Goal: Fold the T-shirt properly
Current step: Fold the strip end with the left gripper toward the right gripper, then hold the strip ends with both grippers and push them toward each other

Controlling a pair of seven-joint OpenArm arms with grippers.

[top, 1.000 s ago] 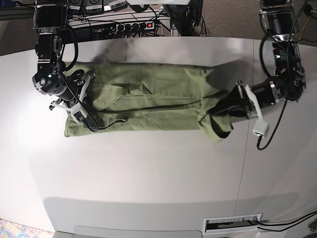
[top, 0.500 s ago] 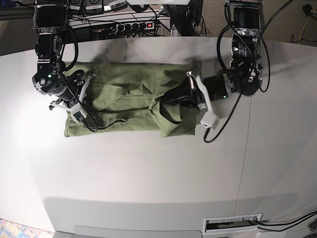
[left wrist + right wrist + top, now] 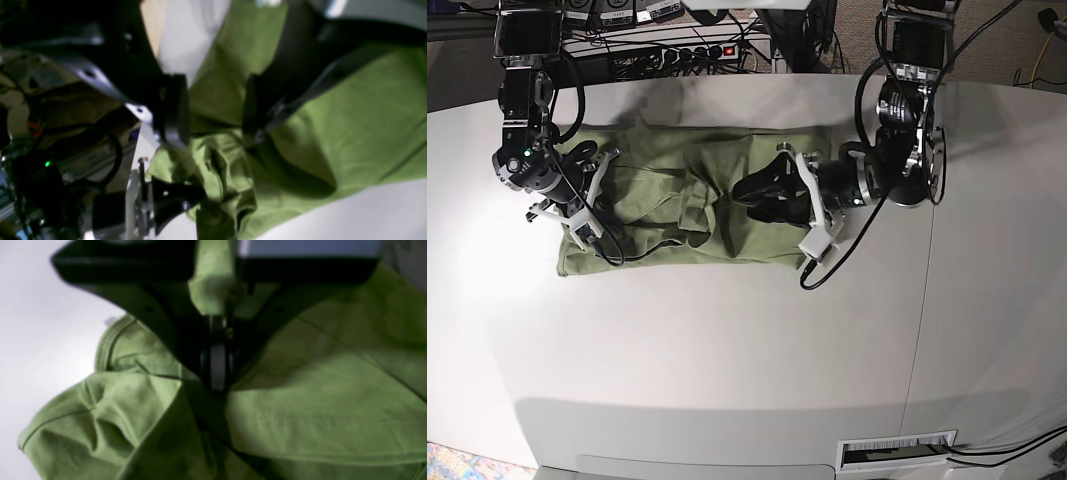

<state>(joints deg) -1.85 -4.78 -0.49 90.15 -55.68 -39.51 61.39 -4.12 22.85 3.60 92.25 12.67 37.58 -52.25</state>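
Observation:
The olive-green T-shirt lies on the white table, its right part doubled over toward the middle into a rumpled band. My left gripper hovers over that folded part. In the left wrist view it is open, and the bunched cloth lies loose beyond the gap. At the shirt's left end, my right gripper holds the cloth. In the right wrist view it is shut, with a strip of the T-shirt running up between its fingers.
A power strip with cables lies behind the table's far edge. A seam runs down the tabletop at the right. A vent grille sits at the near edge. A black cable trails over the shirt's left corner.
My left gripper carried the shirt's right end leftward over the body, then opened and let it go. The right arm has not moved.

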